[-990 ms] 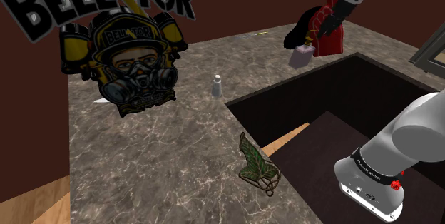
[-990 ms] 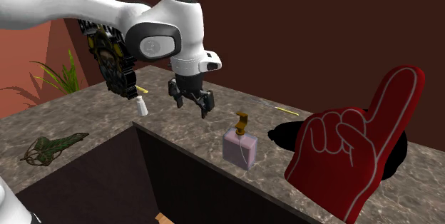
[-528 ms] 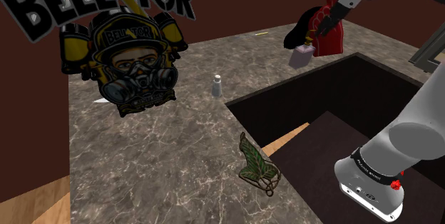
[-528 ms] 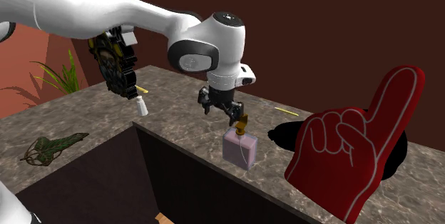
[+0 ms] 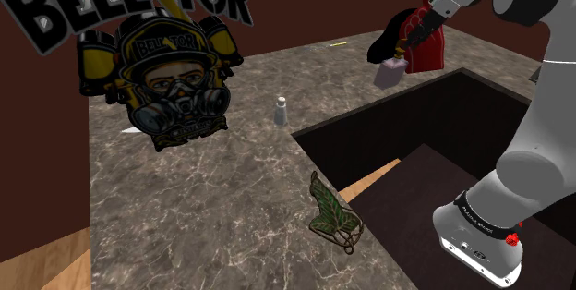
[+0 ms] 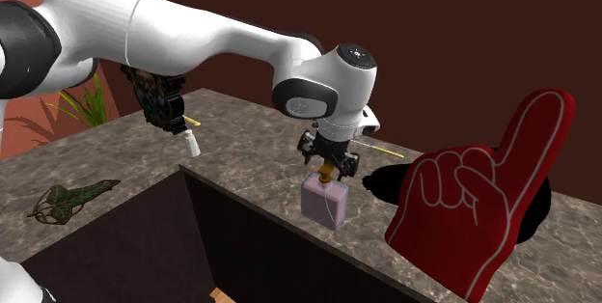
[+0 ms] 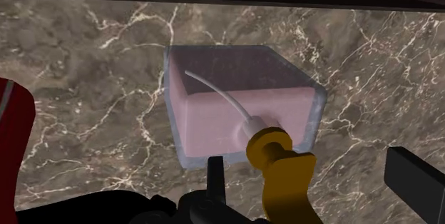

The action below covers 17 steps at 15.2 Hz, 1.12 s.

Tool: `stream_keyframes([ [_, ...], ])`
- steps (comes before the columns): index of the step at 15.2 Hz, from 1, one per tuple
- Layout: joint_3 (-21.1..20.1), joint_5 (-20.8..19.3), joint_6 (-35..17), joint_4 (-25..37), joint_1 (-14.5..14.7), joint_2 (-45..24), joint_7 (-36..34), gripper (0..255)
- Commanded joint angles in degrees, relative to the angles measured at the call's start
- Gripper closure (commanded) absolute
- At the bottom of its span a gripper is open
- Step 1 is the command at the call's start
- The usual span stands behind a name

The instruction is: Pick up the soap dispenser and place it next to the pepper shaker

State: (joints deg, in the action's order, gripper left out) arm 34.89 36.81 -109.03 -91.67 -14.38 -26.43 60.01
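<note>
- Step in hand: closing in for the grasp. The jaws are released, straddling the gold pump (image 7: 285, 172) of the soap dispenser (image 6: 326, 200) without touching it.
- The dispenser stands upright on the desk (image 5: 203, 205), upper right of the shoulder view, just beside a red foam hand (image 6: 482, 205).
- Next, likely: lower slightly, clench, lift straight.
- The pepper shaker (image 5: 282, 111) stands well apart, mid-frame, with bare desk around it.
- The dark recess (image 5: 443, 122) edges close to the dispenser, so carry over the desk.
</note>
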Motion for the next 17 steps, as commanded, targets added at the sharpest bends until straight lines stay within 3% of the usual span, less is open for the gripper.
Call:
stream_keyframes([
  [1,-0.34,0.62,-0.98,-0.46,0.03,-0.65,0.38,0],
  [12,-0.92,1.52,-2.95,-1.59,0.34,-1.63,0.91,0],
  [13,-0.92,1.52,-2.95,-1.59,0.34,-1.63,0.91,255],
  [17,-0.92,1.52,-2.96,-1.60,0.35,-1.62,0.91,255],
])
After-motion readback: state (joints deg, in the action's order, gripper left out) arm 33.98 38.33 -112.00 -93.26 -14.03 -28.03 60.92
